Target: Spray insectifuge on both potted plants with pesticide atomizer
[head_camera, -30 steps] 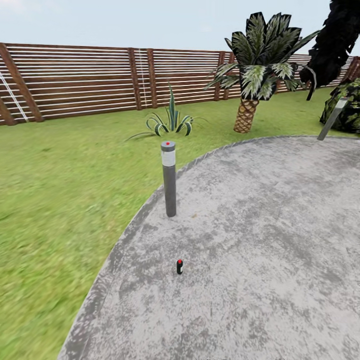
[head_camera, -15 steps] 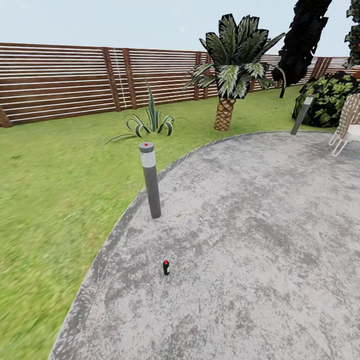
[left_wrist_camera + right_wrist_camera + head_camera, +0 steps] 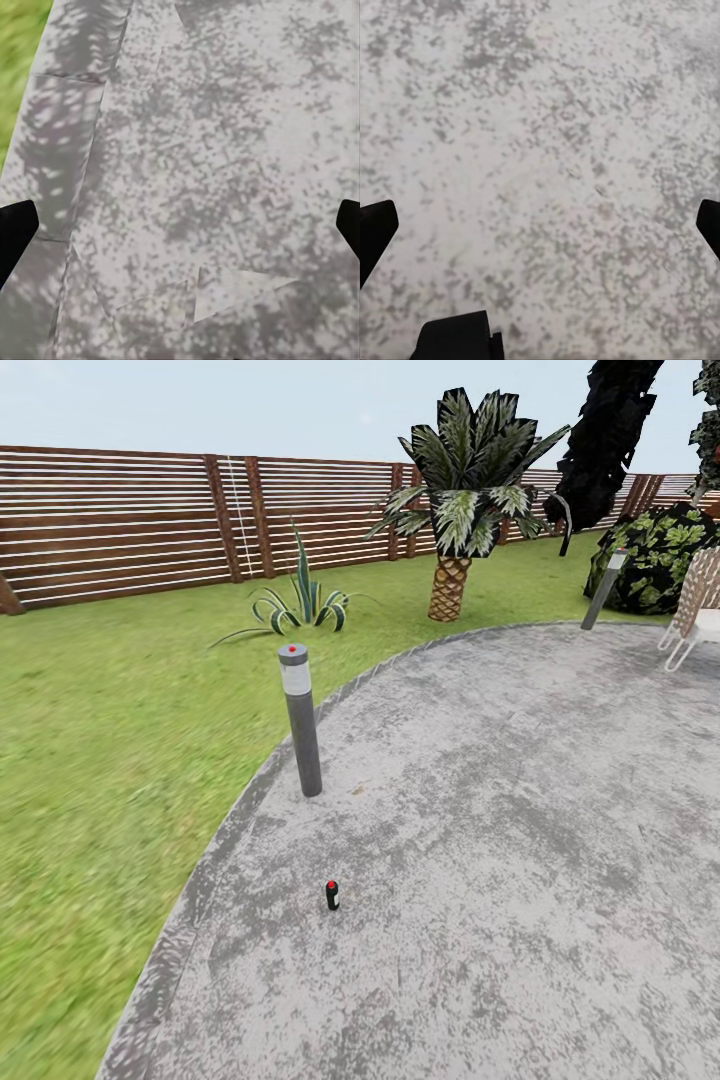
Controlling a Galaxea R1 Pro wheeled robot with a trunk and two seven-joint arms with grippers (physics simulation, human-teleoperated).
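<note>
The pesticide atomizer [image 3: 332,895], a tiny dark bottle with a white label and a red dot on top, stands upright on the round grey patio [image 3: 520,840] near its left edge. The garden's green lawn [image 3: 110,760] wraps around that edge. The potted plants are out of view. In the left wrist view my left gripper [image 3: 180,232] is open over bare paving, its dark fingertips [image 3: 15,232] far apart, with a strip of grass at one corner. My right gripper [image 3: 540,232] is likewise open over paving, nothing between its fingertips [image 3: 373,229].
A grey lamp post [image 3: 301,720] stands at the patio rim behind the bottle, and a second one [image 3: 603,588] at the far right. Beyond lie a striped agave [image 3: 300,600], a palm [image 3: 452,520], a dark bush [image 3: 655,555], a white chair [image 3: 695,610] and the slatted fence [image 3: 120,520].
The head camera swung right during the first half second, shifting everything left and bringing the chair into view. Since then nothing has moved.
</note>
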